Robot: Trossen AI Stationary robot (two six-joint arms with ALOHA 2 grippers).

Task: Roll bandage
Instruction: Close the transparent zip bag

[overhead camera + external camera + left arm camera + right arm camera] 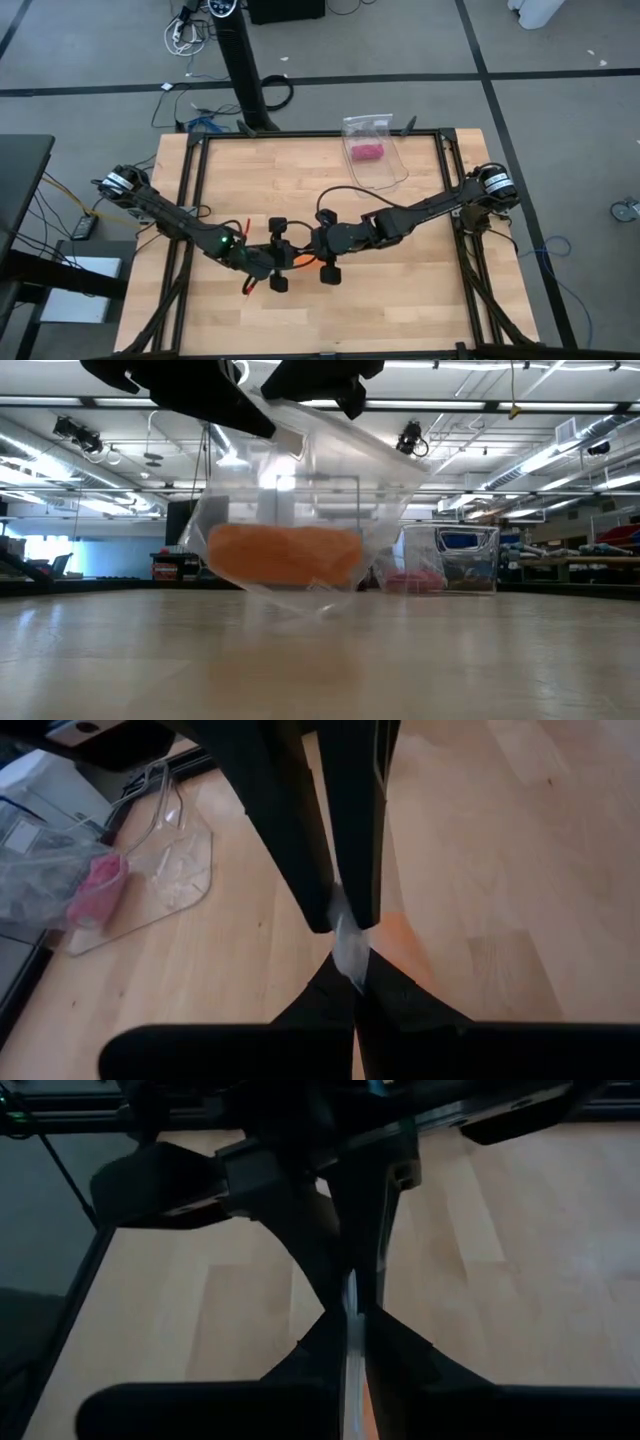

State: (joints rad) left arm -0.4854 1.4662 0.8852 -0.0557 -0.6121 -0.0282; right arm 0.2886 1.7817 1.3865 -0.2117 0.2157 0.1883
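Observation:
The orange bandage (285, 553) is a compact roll lying inside a clear plastic zip bag (300, 470). A sliver of the bandage shows between the grippers in the high view (303, 260). My left gripper (285, 262) and my right gripper (322, 255) meet at the table's middle, tip to tip, and both are shut on the bag's upper edge. In the low view the bag hangs below them with the roll at its bottom. I cannot tell whether its lower edge (320, 605) touches the table. My left gripper pinches the bag's clear upper edge (348, 945) between its two fingers, right against the right gripper's fingertips. The bag hangs below the fingers with the orange roll inside it. One layer or several, I cannot tell. My right gripper pinches the same clear upper edge (350, 1295) between its two fingers, facing the left gripper's fingers. The plastic runs as a thin strip between the pads. The bag hangs below.
A small pink bundle (368, 152) lies in a clear plastic holder (385, 175) at the table's far side, right of centre; it also shows in the left wrist view (95, 890). Black frame rails (190, 200) run along the table's left and right edges.

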